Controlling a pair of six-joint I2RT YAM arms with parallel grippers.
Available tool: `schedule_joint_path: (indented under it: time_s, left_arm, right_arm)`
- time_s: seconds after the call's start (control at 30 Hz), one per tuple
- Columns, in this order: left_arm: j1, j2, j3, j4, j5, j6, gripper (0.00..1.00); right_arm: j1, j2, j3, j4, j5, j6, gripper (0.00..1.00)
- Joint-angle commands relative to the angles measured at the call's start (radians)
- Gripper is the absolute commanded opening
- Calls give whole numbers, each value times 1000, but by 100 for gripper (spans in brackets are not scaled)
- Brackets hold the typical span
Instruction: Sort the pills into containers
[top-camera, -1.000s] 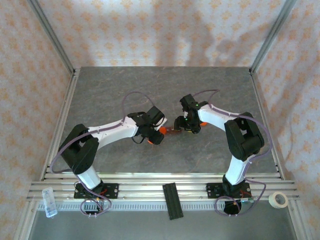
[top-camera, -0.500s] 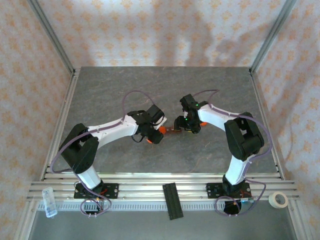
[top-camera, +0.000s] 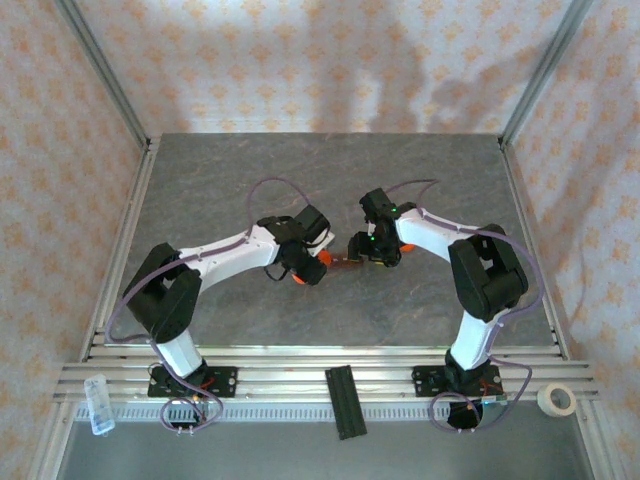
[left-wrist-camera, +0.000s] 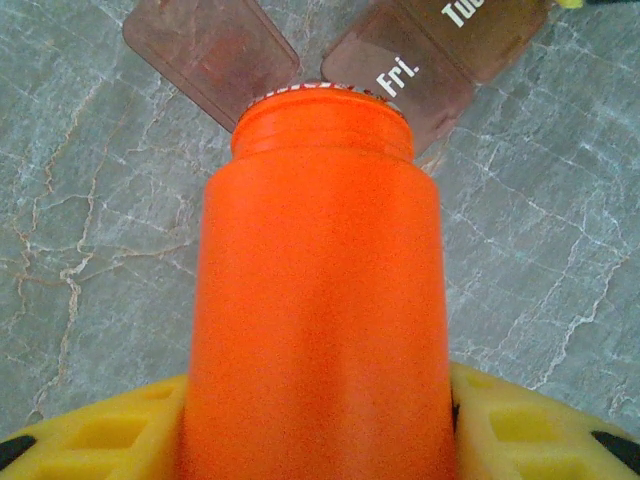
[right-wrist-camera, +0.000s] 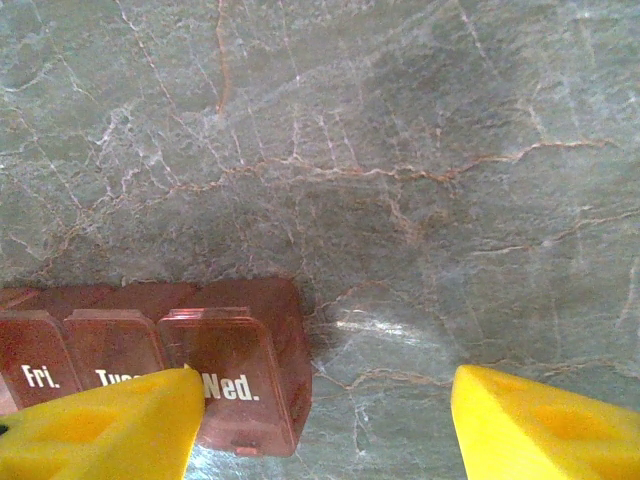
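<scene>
**Placement and hold.** The left fingers (left-wrist-camera: 95, 436) are closed partway on an orange bottle (left-wrist-camera: 315, 300), gripping its body on both sides. The bottle is tipped forward so that its mouth end points at the container strip (top-camera: 345, 262). In the inspector's judgement this is a pouring posture, aimed at the compartments.

The strip lies flat on the counter (top-camera: 220, 180) near its middle, between the two arms. The right fingers (right-wrist-camera: 100, 420) stand wide apart and hold nothing, with bare counter in the gap between them. One finger sits over the strip's end compartment, probably to steady it against a nudge from the bottle. Contact cannot be confirmed.

**Differences between views.**
- **Overhead view:** it establishes the layout, with both arms converging and the bottle just beside the strip.
- **Left wrist view:** it adds the bottle's rim and two translucent brown lids, one of which appears to be swung open. The other, shut, is marked "Fri."
- **Right wrist view:** it supplies the strip's far end, a lid marked "Wed.", and the spread of the right fingers.

Whether any pill has reached a compartment cannot be told.
</scene>
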Motion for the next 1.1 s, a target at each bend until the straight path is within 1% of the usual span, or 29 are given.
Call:
schedule_joint_path:
  time_s: [0.0,1.07]
  left_arm:
    - [11,25,34,-64,13,24,0]
    - [17,104,139,-210,18,61,0]
  right_arm:
    - [5,41,1,-30,35,-4,67]
    - [5,48,0,-27,33,-3,66]
